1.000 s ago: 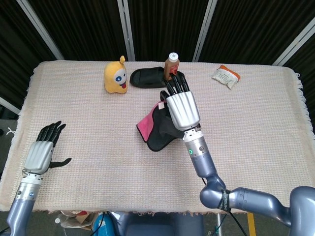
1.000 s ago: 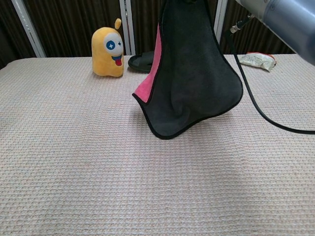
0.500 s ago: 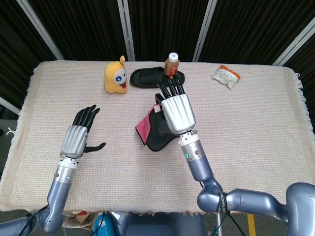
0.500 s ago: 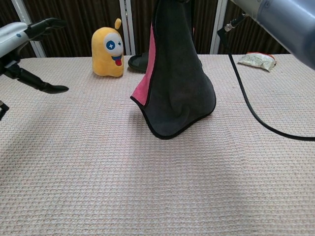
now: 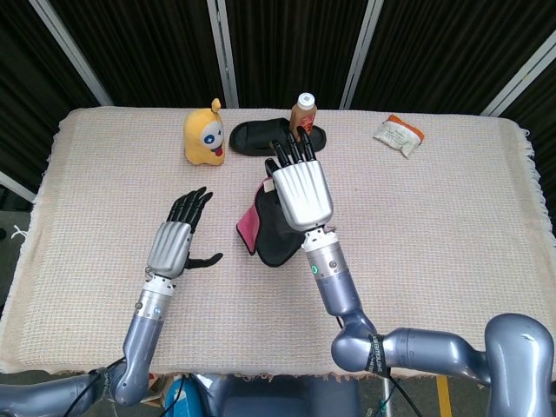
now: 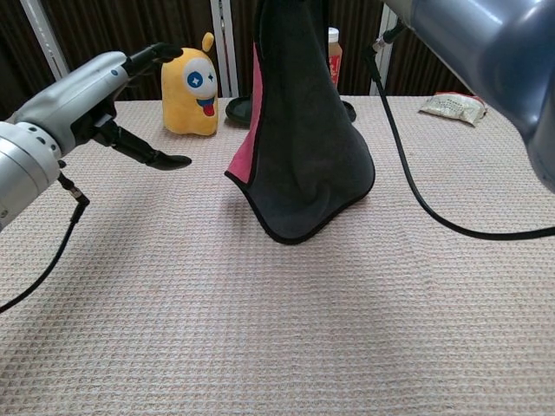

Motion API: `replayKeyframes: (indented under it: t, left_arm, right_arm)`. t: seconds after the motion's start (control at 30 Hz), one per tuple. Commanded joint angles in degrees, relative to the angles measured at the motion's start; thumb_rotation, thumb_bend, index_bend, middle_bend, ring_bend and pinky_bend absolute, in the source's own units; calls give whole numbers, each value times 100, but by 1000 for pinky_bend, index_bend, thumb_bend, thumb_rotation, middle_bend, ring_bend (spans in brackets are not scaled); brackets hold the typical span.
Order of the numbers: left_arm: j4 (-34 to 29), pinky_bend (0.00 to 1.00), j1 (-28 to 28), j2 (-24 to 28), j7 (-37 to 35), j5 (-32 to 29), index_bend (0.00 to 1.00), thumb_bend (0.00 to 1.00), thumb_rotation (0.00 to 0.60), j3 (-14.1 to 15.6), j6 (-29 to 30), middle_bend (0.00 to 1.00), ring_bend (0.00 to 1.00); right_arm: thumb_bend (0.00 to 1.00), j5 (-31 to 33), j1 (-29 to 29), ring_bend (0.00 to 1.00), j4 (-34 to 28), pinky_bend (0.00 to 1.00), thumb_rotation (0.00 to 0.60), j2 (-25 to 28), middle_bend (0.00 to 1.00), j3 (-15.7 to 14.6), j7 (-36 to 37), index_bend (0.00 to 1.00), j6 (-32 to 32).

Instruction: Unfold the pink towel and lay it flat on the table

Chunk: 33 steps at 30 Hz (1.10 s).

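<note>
The towel hangs in the air, folded, its dark grey side outward and a pink strip along its left edge. Its lowest corner hangs just over the cloth-covered table. My right hand holds the towel from above; in the chest view the grip is out of frame. My left hand hovers to the left of the towel, fingers spread and thumb out, holding nothing. In the chest view the left hand is level with the towel's middle, a short gap away.
At the back stand a yellow plush toy, a black slipper and a brown bottle. A snack packet lies at the back right. A black cable trails right of the towel.
My left hand has risen and moved right toward the towel. My right hand has carried the towel slightly left.
</note>
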Motion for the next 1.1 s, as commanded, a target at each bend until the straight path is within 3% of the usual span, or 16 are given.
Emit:
replayKeyframes:
  t: [0.03, 0.4, 0.77, 1.1]
  left_arm:
    - [92, 0, -140, -226, 73, -125, 0, 0, 600, -89, -17, 0, 0]
    - [784, 0, -458, -997, -26, -290, 0, 0, 600, -174, 22, 0, 0]
    - [929, 0, -656, -1306, -133, -388, 0, 0, 600, -316, -4, 0, 0]
    - [1716, 0, -884, -1551, -157, -344, 0, 42, 600, -476, 70, 0, 0]
  right_arm:
    - [499, 16, 50, 123, 39, 113, 600, -34, 291, -28, -28, 647, 43]
    - [499, 54, 190, 123, -18, 113, 600, -76, 291, -173, -134, 647, 174]
    - [499, 90, 274, 123, -149, 113, 600, -132, 291, -272, -281, 647, 300]
    - [499, 85, 275, 123, -257, 112, 600, -64, 291, -318, -373, 647, 431]
